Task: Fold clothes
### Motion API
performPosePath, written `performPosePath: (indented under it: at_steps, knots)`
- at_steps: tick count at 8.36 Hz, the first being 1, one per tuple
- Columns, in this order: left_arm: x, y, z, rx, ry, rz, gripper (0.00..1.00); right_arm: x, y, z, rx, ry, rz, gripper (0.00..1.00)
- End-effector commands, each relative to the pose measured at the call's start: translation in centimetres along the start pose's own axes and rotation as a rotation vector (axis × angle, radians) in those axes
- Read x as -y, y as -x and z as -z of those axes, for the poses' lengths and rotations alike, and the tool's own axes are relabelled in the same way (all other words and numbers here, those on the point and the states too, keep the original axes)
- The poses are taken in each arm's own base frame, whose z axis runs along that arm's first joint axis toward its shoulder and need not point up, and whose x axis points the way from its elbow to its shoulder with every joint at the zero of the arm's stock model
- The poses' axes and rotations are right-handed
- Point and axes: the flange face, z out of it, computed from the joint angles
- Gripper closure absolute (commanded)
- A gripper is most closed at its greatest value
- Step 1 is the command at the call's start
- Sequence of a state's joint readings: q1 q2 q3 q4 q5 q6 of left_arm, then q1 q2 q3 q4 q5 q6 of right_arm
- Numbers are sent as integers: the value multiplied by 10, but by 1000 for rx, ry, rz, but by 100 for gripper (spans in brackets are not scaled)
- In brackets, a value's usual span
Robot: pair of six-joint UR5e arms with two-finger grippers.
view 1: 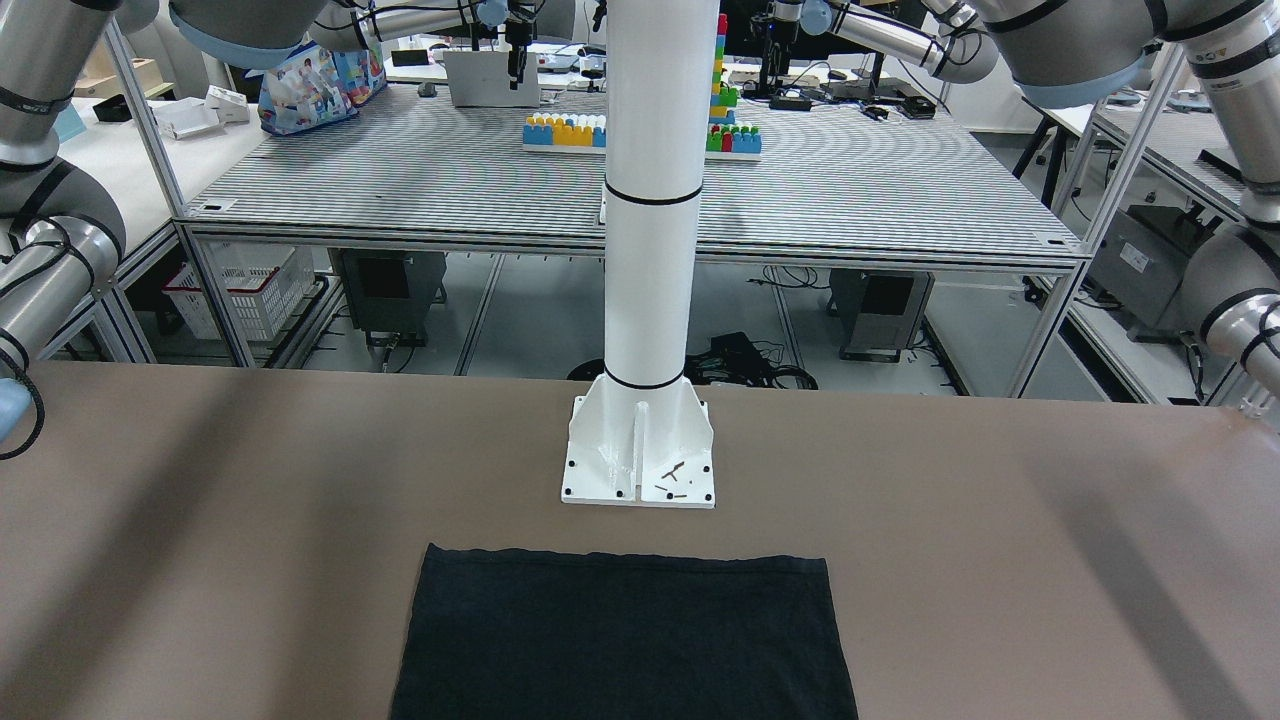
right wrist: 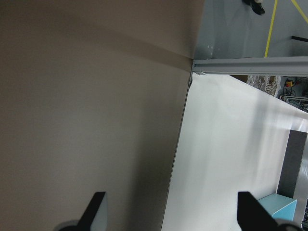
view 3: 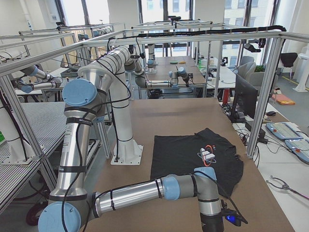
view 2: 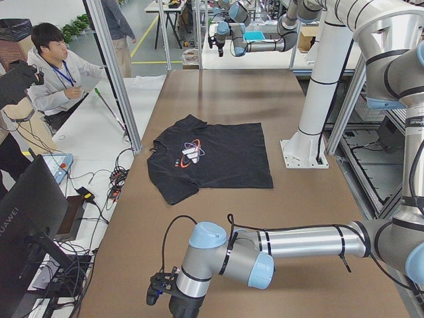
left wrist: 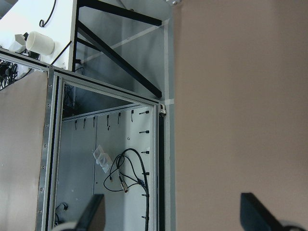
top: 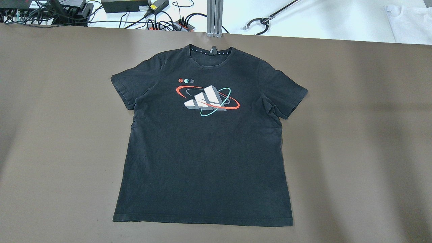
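Well, the front camera gives me only a strip of the black T-shirt (view 1: 620, 640). Its straight hem lies just before the base plate (view 1: 600, 480) of the white pillar (view 1: 650, 250), and the rest runs off the bottom edge. In both side views the near arm's hand is cut by the frame, so I go by the wrist cameras. The left hand (left wrist: 175, 214) shows two dark fingertips (left wrist: 94, 216) set wide apart with nothing between them, over the edge of the tabletop (top: 354, 152). The right hand (right wrist: 174, 211) is likewise spread and holds nothing, above the tabletop's rim beside a white surface (right wrist: 231, 159). Overhead, the shirt lies flat and face up mid-tabletop, sleeves out, collar away from the robot. Its chest print (top: 207, 100) has three slanted white bars ringed by red and teal loops, with three small dots above. Light creases sit under the sleeve on the view's right.
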State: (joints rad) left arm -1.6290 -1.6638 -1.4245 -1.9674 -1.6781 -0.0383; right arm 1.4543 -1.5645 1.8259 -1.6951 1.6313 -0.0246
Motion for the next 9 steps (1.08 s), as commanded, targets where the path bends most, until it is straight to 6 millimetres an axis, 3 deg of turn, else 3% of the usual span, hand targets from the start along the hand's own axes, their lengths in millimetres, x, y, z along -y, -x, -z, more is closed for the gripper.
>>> performPosePath:
  at_steps: [1,9]
  knots:
    - [0,0,0,0,-3,-9,0,1,1,0,1,-1,2,5]
    - [2,-1,1,-2,-24,-7,0,1,2,2,1,-5,3,5]
